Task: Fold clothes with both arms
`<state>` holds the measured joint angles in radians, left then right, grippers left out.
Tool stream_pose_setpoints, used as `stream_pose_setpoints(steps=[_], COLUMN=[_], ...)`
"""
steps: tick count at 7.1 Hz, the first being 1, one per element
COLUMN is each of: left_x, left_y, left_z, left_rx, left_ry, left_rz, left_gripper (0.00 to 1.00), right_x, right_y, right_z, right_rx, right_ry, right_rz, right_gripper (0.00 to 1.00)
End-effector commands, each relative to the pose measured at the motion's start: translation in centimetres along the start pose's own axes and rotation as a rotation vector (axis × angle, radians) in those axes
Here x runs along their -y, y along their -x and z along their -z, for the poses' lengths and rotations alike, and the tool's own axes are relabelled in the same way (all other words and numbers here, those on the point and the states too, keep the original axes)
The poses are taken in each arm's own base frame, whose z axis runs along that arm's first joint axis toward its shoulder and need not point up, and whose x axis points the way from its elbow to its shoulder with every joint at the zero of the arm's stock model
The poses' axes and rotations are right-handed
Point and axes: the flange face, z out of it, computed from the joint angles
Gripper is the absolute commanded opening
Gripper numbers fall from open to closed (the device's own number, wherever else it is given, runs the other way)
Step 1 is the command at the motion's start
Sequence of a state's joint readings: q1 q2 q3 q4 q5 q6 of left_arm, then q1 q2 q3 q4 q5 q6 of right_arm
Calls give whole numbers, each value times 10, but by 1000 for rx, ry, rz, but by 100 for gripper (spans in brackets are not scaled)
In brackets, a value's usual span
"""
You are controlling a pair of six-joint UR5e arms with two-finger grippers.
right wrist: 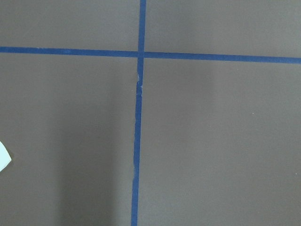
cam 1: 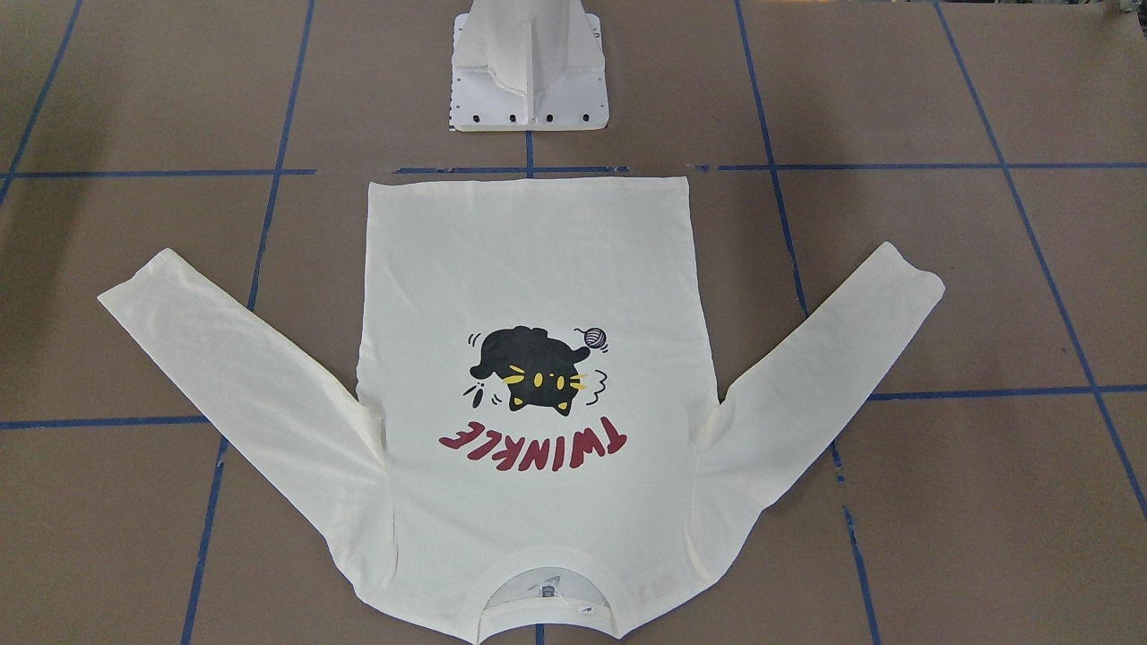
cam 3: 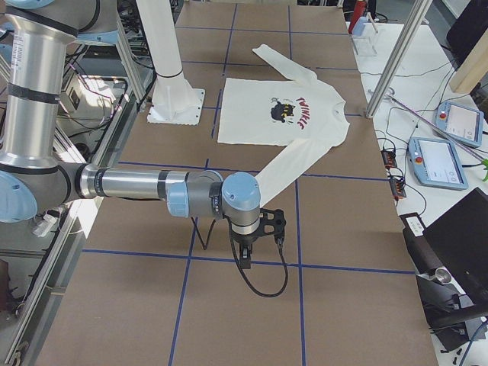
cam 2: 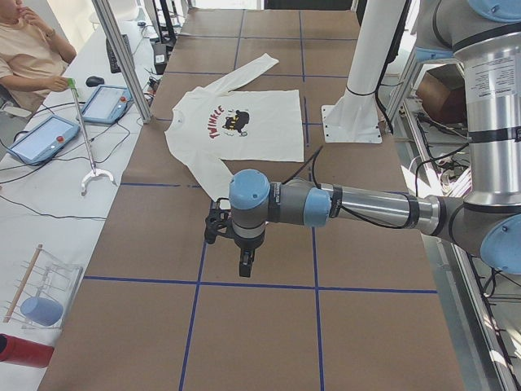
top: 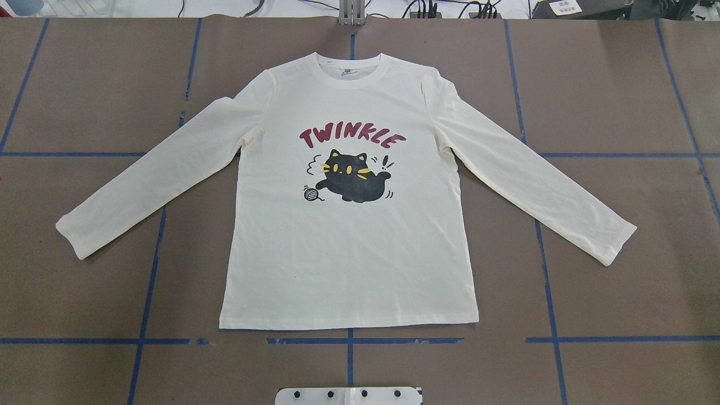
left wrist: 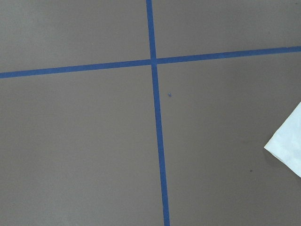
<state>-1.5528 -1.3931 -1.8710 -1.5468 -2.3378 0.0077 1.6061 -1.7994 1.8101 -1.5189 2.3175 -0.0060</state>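
The white pedestal base (top: 349, 395) stands nearest. Just beyond it, the cream long-sleeve T-shirt (top: 349, 264) lies flat on the brown table (top: 84, 309), cat print up, hem towards the base, collar farthest, sleeves spread. The left gripper (cam 2: 242, 265) and right gripper (cam 3: 245, 258) hang over the table past each cuff. I cannot tell how wide their jaws stand.

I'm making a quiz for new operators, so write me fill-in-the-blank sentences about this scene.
The long-sleeve T-shirt lies flat with its print facing ____. The red lettering above the black cat reads ____. The tape lines on the table are ____. Missing words: up; TWINKLE; blue.
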Motion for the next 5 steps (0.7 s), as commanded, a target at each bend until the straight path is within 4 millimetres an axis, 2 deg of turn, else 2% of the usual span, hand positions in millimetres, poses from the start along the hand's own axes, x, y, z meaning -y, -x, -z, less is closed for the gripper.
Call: stream_pose_setpoints(steps=[1, 3, 4, 5], left_x=[4, 6, 10, 16], left_y=[-4, -6, -11, -20], left_z=[4, 5, 8, 16], left_rx=[2, 0, 4, -2], left_ry=[-37, -57, -86, -160], left_rz=[-45, -65, -97, -163], left_gripper=[100, 100, 100, 100], right_x=[2, 11, 24, 50], right_y=[5, 17, 29, 42], right_z=[4, 14, 26, 42], right_rx=[2, 10, 1, 0], right_ry=[-13, -110, -195, -286], right_rz=[13, 106, 177, 256], right_gripper=[100, 100, 100, 100])
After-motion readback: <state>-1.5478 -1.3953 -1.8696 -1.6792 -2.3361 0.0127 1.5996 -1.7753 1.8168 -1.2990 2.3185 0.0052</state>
